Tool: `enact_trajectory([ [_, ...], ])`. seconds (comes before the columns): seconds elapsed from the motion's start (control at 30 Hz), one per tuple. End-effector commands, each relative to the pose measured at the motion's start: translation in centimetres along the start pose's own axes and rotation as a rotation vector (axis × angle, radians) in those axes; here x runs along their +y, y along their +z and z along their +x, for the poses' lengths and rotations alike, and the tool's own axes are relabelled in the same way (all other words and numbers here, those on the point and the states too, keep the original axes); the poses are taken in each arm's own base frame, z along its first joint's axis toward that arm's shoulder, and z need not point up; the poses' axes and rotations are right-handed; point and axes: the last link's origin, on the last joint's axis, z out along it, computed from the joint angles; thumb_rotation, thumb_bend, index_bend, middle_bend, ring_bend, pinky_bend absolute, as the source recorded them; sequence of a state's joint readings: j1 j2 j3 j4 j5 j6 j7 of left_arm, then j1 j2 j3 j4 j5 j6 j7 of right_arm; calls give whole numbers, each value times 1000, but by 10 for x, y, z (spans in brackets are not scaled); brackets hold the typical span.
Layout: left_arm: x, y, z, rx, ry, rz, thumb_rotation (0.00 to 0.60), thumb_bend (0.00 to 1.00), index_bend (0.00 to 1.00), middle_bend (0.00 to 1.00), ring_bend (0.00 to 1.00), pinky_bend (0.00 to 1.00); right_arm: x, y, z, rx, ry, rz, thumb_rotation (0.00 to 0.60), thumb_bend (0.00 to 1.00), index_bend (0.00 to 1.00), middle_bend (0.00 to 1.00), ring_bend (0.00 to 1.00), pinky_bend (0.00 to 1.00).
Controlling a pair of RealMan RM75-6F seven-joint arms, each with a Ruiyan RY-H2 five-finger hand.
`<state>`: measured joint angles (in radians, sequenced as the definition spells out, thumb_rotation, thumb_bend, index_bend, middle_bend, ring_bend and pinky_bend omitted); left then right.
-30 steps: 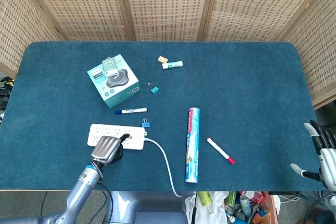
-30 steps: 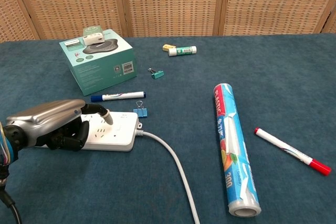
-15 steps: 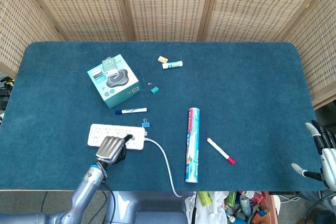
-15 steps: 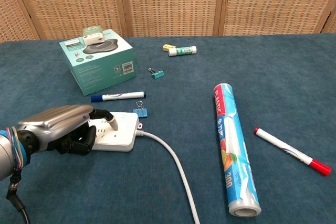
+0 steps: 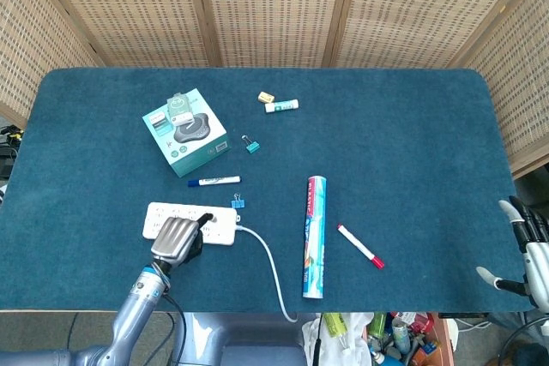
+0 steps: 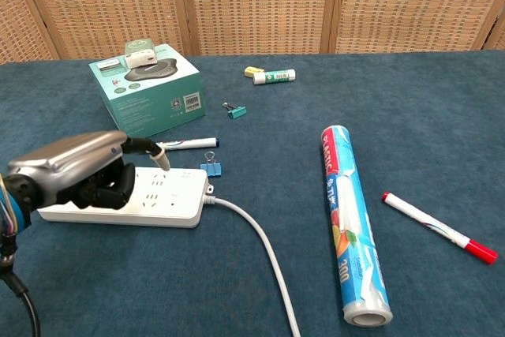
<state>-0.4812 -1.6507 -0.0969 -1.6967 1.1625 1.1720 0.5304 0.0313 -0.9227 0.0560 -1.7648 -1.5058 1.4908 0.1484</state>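
Note:
My left hand (image 5: 176,239) (image 6: 75,167) hovers over the near left part of a white power strip (image 5: 171,214) (image 6: 173,195). Its fingers are curled in and hold nothing. One fingertip (image 6: 160,156) sticks out over the strip's top face; I cannot tell whether it touches. The strip's white cable (image 6: 260,250) runs off toward the table's front edge. My right hand (image 5: 525,246) shows only in the head view, at the far right beyond the table edge, fingers apart and empty.
A blue marker (image 6: 189,144) and a blue binder clip (image 6: 211,167) lie just behind the strip. A teal box (image 6: 150,96) stands at the back left. A plastic wrap roll (image 6: 351,222) and a red marker (image 6: 438,226) lie to the right.
My left hand has risen and drawn back to the left, uncovering more of the power strip's top. The right hand has barely moved.

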Motion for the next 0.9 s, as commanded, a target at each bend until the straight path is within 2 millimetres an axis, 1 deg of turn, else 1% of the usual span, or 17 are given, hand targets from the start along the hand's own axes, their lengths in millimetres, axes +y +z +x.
enact_trajectory([
  [0.03,-18,-19,43,214,70,-1,600,275,301,1000,1000,1000,0,0,0,2,1,1,600,0,0,0,0,0],
  [0.07,-23,-23,47,240,91,3,553,91,301,1000,1000,1000,-1,0,0,2,1,1,600,0,0,0,0,0],
  [0.1,-28,-26,51,264,106,10,443,5,306,1000,1000,1000,-1,-1,0,2,1,2,600,0,0,0,0,0],
  [0.13,-34,-32,55,287,114,19,349,0,312,1000,1000,1000,-1,-1,0,2,0,3,600,0,0,0,0,0],
  [0.17,-41,-38,59,301,105,18,202,0,324,1000,1000,1000,-1,-1,0,1,-1,4,600,0,0,0,0,0],
  [0.2,-54,-48,70,359,94,22,119,0,335,1000,1000,1000,-3,-1,-1,-2,-3,10,600,0,0,0,0,0],
  [0.27,-77,-66,80,419,105,9,67,0,342,1000,1000,1000,-4,-2,-2,-2,-7,14,600,0,0,0,0,0],
  [0.33,-88,-75,85,451,113,9,38,0,338,1000,1000,1000,-5,-3,-2,-1,-10,16,600,0,0,0,0,0],
  [0.37,-94,-80,88,479,113,9,27,0,311,999,991,999,-6,-3,-2,-2,-12,17,600,0,0,0,0,0],
  [0.4,-98,-83,90,499,112,8,25,0,233,955,922,942,-6,-3,-3,-2,-13,18,600,0,0,0,0,0],
  [0.43,-104,-89,92,525,111,7,34,0,165,863,822,835,-6,-3,-3,-2,-15,18,600,0,0,0,0,0],
  [0.47,-109,-95,93,535,109,4,59,0,72,614,571,578,-7,-3,-3,-2,-18,18,600,0,0,0,0,0],
  [0.53,-119,-104,92,514,104,9,145,0,0,160,150,136,-7,-3,-4,-2,-21,17,600,0,0,0,0,0],
  [0.57,-123,-107,92,502,105,16,206,0,0,20,18,17,-7,-3,-4,-2,-22,17,600,0,0,0,0,0],
  [0.77,-141,-131,99,439,113,85,514,0,0,0,0,0,-10,-4,-7,-2,-35,21,600,0,0,0,0,0],
  [0.83,-144,-136,102,422,142,104,576,0,0,0,0,0,-11,-4,-7,-2,-38,21,600,0,0,0,0,0],
  [0.9,-147,-140,106,419,175,129,599,0,0,0,0,0,-12,-4,-8,-1,-44,19,600,0,0,0,0,0],
])
